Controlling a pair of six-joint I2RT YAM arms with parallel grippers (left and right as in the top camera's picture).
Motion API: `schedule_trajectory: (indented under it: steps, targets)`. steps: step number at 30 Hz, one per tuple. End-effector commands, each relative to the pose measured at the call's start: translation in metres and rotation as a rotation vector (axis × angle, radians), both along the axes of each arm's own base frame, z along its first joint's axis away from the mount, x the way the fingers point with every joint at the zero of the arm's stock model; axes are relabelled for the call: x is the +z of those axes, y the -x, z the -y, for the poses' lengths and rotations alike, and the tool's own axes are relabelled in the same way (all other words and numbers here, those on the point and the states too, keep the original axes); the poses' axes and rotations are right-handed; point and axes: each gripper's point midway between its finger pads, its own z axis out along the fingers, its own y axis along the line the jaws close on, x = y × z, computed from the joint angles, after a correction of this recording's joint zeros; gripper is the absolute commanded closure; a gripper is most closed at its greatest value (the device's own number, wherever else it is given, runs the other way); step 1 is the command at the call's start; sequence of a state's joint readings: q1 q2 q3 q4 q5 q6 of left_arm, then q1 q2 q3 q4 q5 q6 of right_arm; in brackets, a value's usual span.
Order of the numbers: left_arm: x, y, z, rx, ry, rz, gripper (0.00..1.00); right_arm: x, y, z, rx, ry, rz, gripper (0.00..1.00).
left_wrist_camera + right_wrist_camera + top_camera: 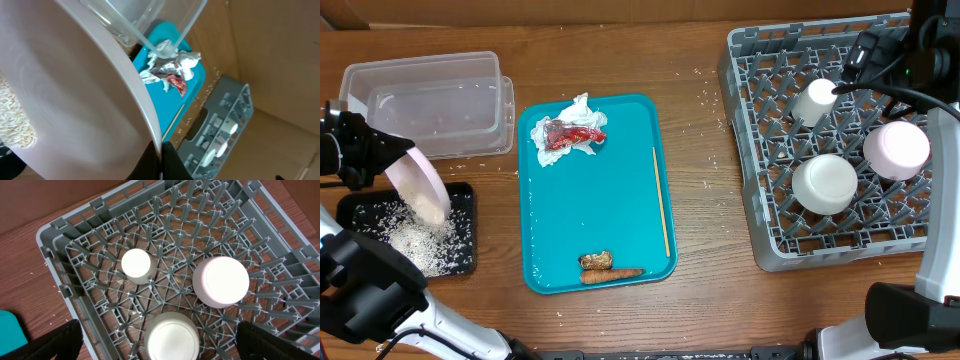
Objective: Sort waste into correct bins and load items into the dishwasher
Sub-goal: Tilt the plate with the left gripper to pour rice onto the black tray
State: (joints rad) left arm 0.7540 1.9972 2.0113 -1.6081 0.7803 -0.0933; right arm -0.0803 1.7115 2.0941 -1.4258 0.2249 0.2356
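Our left gripper point(390, 155) clamped on tilted plate point(420, 188) (rice point(420, 243) beneath) left of teal tray point(620, 200), right gripper point(167, 340) gaping, empty, over rack point(840, 252) right of it

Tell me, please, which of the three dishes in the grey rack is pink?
The pink bowl, nearest the right edge of the dish rack in the overhead view. The small cup and the other bowl are plain white.

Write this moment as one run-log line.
left gripper: shut on plate, tilted over rice in black tray | right gripper: open above rack, holding nothing
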Motion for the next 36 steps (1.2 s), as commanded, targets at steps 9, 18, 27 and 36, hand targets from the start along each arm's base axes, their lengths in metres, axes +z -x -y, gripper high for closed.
schedule_trajectory:
  steps: [9, 18, 27, 36]
  targets:
    - [0.027, 0.012, -0.014, 0.065, 0.049, 0.085, 0.96, 0.001, 0.000, 0.001, -0.010, 0.002, 0.006, 0.00]
    - [0.040, 0.018, -0.026, 0.104, 0.100, 0.168, 0.96, 0.001, -0.001, 0.001, -0.010, 0.002, 0.007, 0.00]
    - [0.043, 0.019, -0.038, 0.109, 0.084, 0.223, 0.96, 0.001, -0.001, 0.001, -0.010, 0.002, 0.007, 0.00]
    - [0.050, 0.019, -0.034, 0.136, 0.168, 0.245, 0.96, 0.001, -0.001, 0.001, -0.010, 0.002, 0.006, 0.00]
